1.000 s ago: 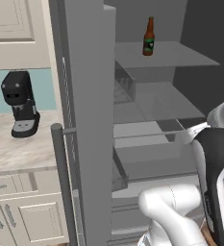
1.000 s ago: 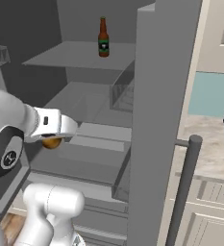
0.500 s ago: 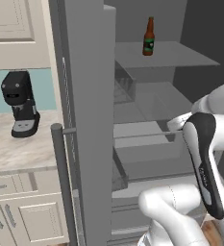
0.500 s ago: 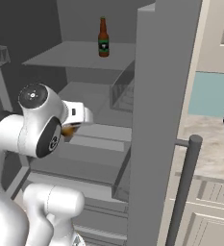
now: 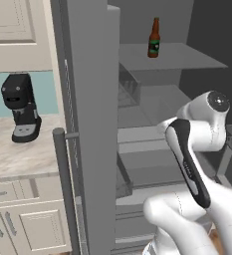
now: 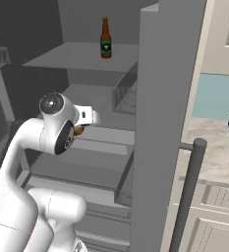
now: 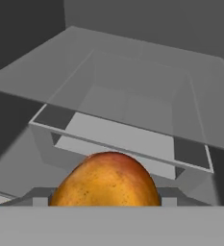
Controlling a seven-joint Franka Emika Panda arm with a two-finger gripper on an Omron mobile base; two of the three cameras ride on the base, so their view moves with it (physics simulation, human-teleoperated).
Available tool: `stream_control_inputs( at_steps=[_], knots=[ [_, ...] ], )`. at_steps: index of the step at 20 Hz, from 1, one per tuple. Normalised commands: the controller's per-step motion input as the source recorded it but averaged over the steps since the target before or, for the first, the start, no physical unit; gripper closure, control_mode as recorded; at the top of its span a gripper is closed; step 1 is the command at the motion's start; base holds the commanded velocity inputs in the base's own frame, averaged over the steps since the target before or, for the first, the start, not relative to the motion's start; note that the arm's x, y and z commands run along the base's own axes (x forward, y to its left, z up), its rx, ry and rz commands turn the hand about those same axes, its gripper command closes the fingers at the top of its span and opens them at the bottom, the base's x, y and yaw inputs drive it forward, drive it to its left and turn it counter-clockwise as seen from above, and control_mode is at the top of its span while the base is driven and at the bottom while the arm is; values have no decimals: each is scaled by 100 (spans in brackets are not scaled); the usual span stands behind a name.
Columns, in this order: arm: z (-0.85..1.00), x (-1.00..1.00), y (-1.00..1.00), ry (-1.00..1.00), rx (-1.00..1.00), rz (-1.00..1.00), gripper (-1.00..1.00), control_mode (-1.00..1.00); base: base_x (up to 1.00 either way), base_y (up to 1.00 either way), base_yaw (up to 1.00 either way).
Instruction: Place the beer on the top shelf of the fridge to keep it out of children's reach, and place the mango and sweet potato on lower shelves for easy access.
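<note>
The beer [image 5: 154,38] was brown glass with a dark green label carrying a pale mark. The mango [image 7: 106,180] was orange-yellow, deepening to reddish brown along its edges, with fine speckling. The fridge [image 5: 92,99] was plain grey throughout, door and shelves alike, the top shelf [image 6: 81,55] a paler grey. The robot arm [image 6: 32,147] was white with dark joints. The coffee machine [image 5: 21,107] was black with a silver-grey base. The wall behind it [image 5: 45,92] was pale teal. The surface [image 5: 23,157] was beige, faintly marbled, and the cupboards [image 5: 18,35] were cream.
</note>
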Motion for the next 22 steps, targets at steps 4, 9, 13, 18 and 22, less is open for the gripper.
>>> stream_control_inputs(
  at_steps=[4,9,13,18,22],
  knots=[
    [-9,81,0,0,0,0,100,-100,0,0,0],
    [-13,79,0,0,2,0,100,-100,0,0,0],
    [-16,78,0,0,0,0,100,-100,0,0,0],
    [-26,82,0,0,0,0,100,-100,0,0,0],
    [-46,78,0,0,0,0,100,-100,0,0,0]
  ],
)
